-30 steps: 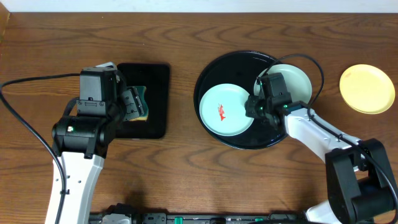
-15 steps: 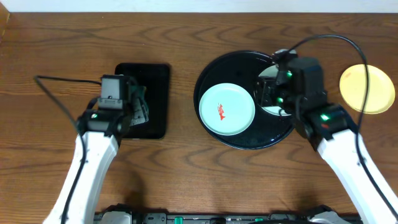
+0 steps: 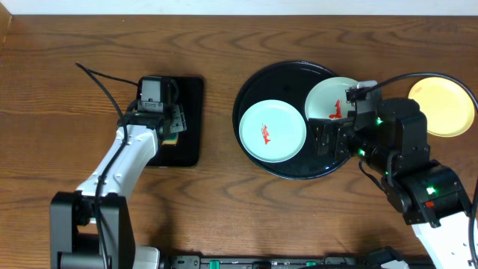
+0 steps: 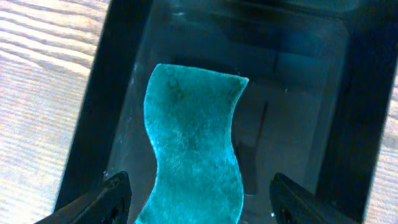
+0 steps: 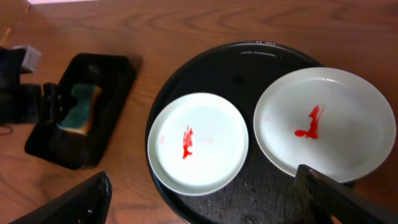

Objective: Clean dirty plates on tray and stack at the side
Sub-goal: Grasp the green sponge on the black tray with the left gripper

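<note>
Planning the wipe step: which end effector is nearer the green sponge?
Left. The left end effector hangs right over the sponge in the small rectangular tray, jaws open either side. The right end effector is far off, above the round black tray.

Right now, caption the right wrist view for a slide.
Two red-smeared plates on the round black tray; sponge in rectangular tray.

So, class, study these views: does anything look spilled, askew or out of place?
Nothing looks broken. Both the left plate and the right plate on the tray carry a red smear in the centre, and the right plate lies out against the tray's rim rather than well inside it.
</note>
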`<state>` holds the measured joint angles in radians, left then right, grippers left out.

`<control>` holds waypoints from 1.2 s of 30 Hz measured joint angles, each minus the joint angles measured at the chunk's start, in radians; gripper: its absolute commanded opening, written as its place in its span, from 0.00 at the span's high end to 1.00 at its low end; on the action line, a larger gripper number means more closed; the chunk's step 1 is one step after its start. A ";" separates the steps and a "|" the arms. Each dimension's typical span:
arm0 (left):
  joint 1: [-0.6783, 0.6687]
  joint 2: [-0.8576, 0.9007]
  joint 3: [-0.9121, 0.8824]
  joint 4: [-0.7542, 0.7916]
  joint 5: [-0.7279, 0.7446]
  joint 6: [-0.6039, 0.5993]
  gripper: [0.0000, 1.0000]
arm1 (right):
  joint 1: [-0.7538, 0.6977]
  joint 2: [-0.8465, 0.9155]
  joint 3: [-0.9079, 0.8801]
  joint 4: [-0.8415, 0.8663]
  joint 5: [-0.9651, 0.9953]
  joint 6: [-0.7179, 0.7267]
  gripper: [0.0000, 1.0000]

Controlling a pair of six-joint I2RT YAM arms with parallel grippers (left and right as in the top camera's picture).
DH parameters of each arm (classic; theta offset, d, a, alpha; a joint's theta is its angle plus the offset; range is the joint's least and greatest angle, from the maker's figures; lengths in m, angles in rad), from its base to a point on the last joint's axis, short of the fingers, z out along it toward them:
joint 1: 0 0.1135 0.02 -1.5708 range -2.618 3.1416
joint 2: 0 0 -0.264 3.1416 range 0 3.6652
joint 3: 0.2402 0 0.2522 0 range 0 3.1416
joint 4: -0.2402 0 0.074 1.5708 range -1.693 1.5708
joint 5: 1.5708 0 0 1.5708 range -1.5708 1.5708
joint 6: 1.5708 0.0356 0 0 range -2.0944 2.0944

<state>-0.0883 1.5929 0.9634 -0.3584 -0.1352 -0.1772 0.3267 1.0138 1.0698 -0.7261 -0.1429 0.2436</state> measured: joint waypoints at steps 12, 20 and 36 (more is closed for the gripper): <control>0.036 0.057 0.000 0.080 0.025 0.023 0.35 | 0.000 -0.007 0.000 -0.026 0.000 -0.011 0.07; 0.036 0.096 0.000 0.116 0.044 0.030 0.40 | 0.000 -0.007 0.000 -0.026 0.000 -0.011 0.07; 0.038 0.183 0.000 0.151 0.044 0.046 0.72 | 0.000 -0.007 0.000 -0.026 0.000 -0.011 0.07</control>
<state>-0.0502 1.7763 0.9634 -0.2077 -0.0914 -0.1310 0.3267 1.0069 1.0698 -0.7525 -0.1429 0.2321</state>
